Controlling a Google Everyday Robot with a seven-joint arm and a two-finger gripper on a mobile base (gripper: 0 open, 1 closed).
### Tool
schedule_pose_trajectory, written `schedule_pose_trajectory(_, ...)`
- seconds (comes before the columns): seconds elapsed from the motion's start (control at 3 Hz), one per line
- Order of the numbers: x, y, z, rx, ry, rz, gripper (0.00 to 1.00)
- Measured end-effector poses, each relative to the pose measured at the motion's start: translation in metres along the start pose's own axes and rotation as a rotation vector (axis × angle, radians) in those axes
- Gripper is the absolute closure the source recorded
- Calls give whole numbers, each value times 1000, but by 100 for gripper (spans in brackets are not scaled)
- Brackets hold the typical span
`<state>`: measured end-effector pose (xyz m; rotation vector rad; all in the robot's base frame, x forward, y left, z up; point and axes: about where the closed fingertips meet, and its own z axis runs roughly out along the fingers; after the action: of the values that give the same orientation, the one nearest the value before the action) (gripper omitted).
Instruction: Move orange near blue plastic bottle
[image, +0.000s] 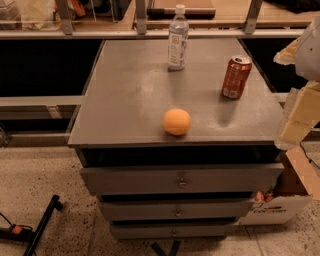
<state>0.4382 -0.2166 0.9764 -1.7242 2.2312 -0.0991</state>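
The orange (176, 122) sits near the front edge of the grey cabinet top (125, 100), about in the middle. The blue plastic bottle (177, 38), clear with a white cap and pale label, stands upright at the back centre, well behind the orange. My gripper (299, 116) shows as pale blocky parts at the right edge of the view, beside the cabinet's right front corner. It is to the right of the orange and touches nothing on the top.
A red-orange soda can (236, 76) stands upright at the right of the top. Drawers (180, 179) lie below the front edge. A cardboard box (280, 200) sits on the floor at the right. A metal rail (150, 34) runs behind the cabinet.
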Motion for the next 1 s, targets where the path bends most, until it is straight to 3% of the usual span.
schedule_pose_trajectory(0.67, 1, 0, 4, -8, -8, 16, 0)
schedule_pose_trajectory(1.0, -5, 2, 16, -17, -90, 39, 0)
